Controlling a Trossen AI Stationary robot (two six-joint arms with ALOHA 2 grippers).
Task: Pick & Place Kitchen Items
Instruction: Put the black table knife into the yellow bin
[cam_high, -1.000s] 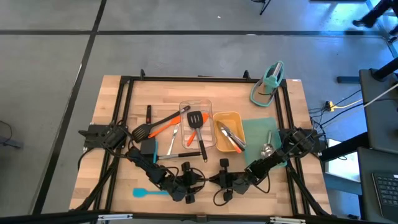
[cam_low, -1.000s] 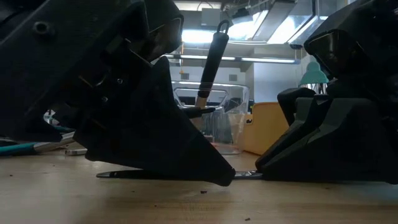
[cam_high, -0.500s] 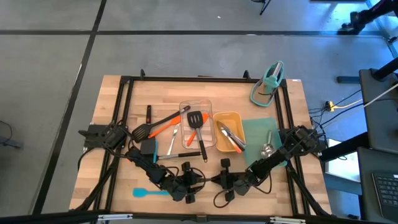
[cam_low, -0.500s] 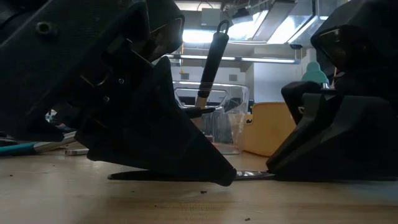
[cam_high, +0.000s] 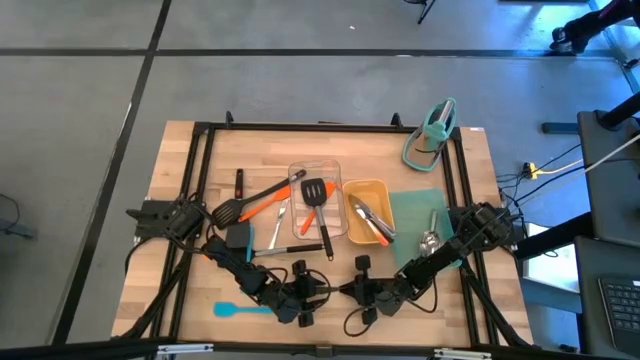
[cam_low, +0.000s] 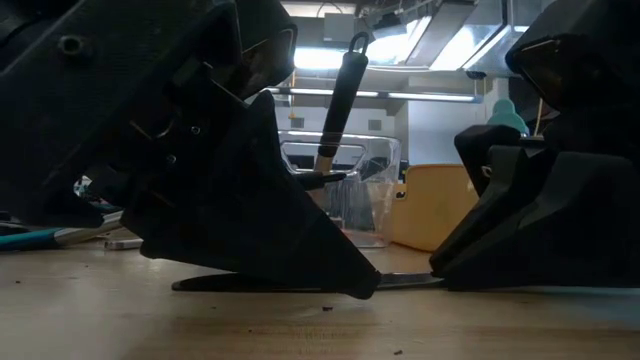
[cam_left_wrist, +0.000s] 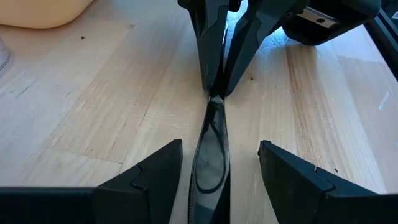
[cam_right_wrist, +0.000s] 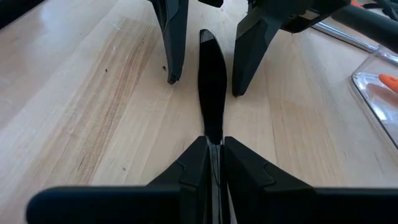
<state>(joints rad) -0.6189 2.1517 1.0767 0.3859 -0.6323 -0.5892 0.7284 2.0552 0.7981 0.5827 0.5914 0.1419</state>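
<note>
A slim black-handled utensil (cam_right_wrist: 211, 74) lies along the table near its near edge, between my two grippers, which face each other. My right gripper (cam_right_wrist: 213, 142) is shut on its narrow right end. My left gripper (cam_left_wrist: 221, 144) is open, one finger on each side of the black handle (cam_left_wrist: 210, 163) with a gap on both sides. In the high view the left gripper (cam_high: 312, 290) and the right gripper (cam_high: 352, 290) nearly meet. In the low view the handle (cam_low: 270, 284) lies flat under the left fingers. My right gripper pinches the utensil's narrow end (cam_right_wrist: 212, 129) between its two fingers. They come slanting down from the table's right side and lie along the utensil. The handle stretches away from them, flat and low over the wood (cam_low: 300, 284).
Farther back stand a clear tray (cam_high: 298, 172) with an orange spatula and a black turner, a yellow tray (cam_high: 366, 187) with tongs, a green mat (cam_high: 412, 205) and a teal stand (cam_high: 432, 135). A blue spatula (cam_high: 238, 310) lies near the left arm. A black frame rims the table.
My right gripper has drawn back a little toward the table's right edge, still shut. The utensil has slid along the table with it, its free end moving rightward under my open left gripper.
</note>
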